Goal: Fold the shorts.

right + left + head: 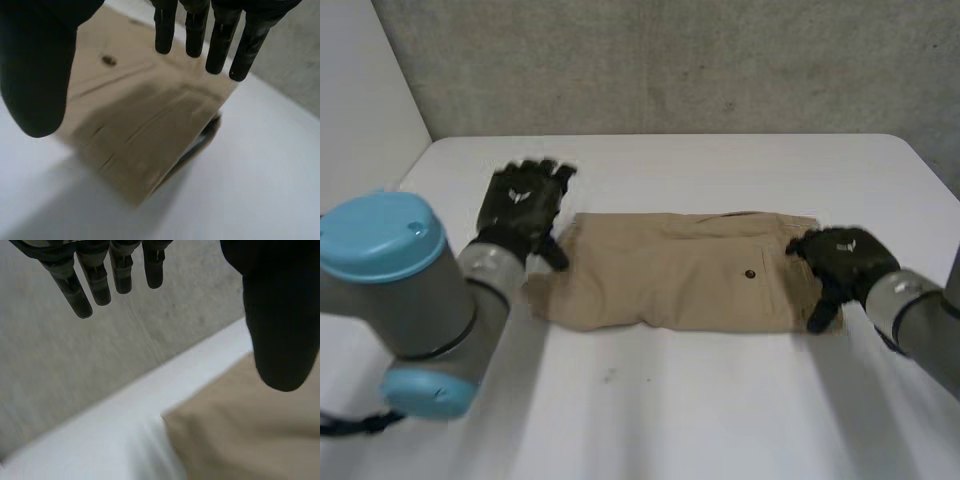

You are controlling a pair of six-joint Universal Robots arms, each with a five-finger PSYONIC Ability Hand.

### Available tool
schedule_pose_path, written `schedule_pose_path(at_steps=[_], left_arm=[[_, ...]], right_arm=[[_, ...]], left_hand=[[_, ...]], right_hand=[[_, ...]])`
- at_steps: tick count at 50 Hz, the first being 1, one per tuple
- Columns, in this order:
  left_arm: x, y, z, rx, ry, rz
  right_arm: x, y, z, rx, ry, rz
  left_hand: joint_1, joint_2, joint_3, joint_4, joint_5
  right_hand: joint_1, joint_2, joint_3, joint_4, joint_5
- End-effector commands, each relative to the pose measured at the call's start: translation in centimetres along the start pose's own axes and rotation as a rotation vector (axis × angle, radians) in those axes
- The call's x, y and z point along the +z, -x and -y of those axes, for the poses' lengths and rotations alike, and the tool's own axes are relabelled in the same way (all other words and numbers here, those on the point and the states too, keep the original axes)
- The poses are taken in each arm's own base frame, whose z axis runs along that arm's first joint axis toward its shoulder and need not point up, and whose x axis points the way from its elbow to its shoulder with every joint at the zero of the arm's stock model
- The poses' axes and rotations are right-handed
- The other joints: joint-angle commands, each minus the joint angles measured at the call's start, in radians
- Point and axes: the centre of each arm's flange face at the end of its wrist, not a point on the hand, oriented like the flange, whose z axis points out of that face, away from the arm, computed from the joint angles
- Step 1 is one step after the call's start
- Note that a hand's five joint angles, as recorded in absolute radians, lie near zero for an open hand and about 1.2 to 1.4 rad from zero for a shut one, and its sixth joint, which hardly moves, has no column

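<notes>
Tan shorts (680, 272) lie across the middle of the white bench (720, 400), doubled leg on leg into one long strip with the buttoned pocket up, so by my judgement you have the first fold done. The crosswise fold, end to end, looks left to do. Your left robot hand (523, 200) hangs at the leg end, fingers straight and apart from the thumb, holding nothing. Your right robot hand (840, 258) is over the waistband end, likewise unclenched. A grey concrete wall (670, 60) backs the bench.
</notes>
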Motion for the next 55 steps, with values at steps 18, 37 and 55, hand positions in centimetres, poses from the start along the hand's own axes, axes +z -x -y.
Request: schedule_pose_path(at_steps=[18, 37, 55], left_arm=[[-2.0, 1.4, -3.4, -0.071, 0.126, 0.011], [-2.3, 1.9, -3.1, -0.075, 0.121, 0.027], [-2.1, 2.8, -2.4, -0.079, 0.098, 0.053]], right_arm=[[2.6, -4.1, -4.1, -0.126, -0.006, -0.256], [0.2, 4.4, 8.9, -0.521, -0.373, -0.118], [-2.3, 21.0, 4.8, -0.548, -0.495, 0.487]], left_hand=[[-0.019, -0.030, -0.041, -0.032, -0.049], [-0.019, -0.030, -0.041, -0.032, -0.049], [-0.019, -0.030, -0.041, -0.032, -0.049]], right_hand=[[1.136, 1.084, 1.082, 1.086, 1.083], [1.136, 1.084, 1.082, 1.086, 1.083], [0.182, 0.130, 0.128, 0.132, 0.129]])
